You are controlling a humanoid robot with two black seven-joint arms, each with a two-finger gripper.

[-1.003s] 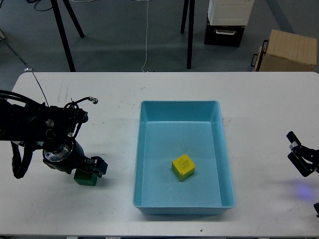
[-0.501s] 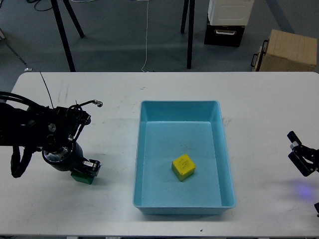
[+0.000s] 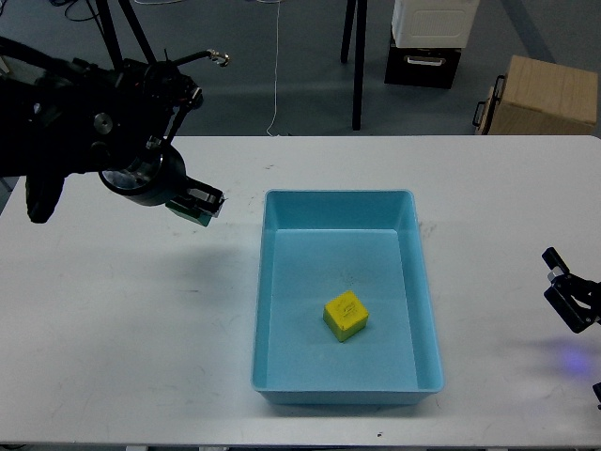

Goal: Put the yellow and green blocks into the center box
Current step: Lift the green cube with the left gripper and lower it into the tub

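Observation:
A yellow block (image 3: 345, 315) lies on the floor of the light blue box (image 3: 413, 282) in the middle of the white table. My left gripper (image 3: 193, 204) is shut on the green block (image 3: 184, 209), of which only a thin edge shows under the fingers. It holds the block well above the table, just left of the box's far left corner. My right gripper (image 3: 567, 293) is held well above the table's right edge with its fingers apart and nothing between them.
The white table (image 3: 141, 357) spreads around the box. Beyond its far edge stand black stand legs (image 3: 357, 66), a black-and-white case (image 3: 427, 38) and a wooden crate (image 3: 540, 94) on the floor.
My left gripper has lifted the green block off the table's left front area and carried it up and to the right, toward the box. The right gripper has not moved.

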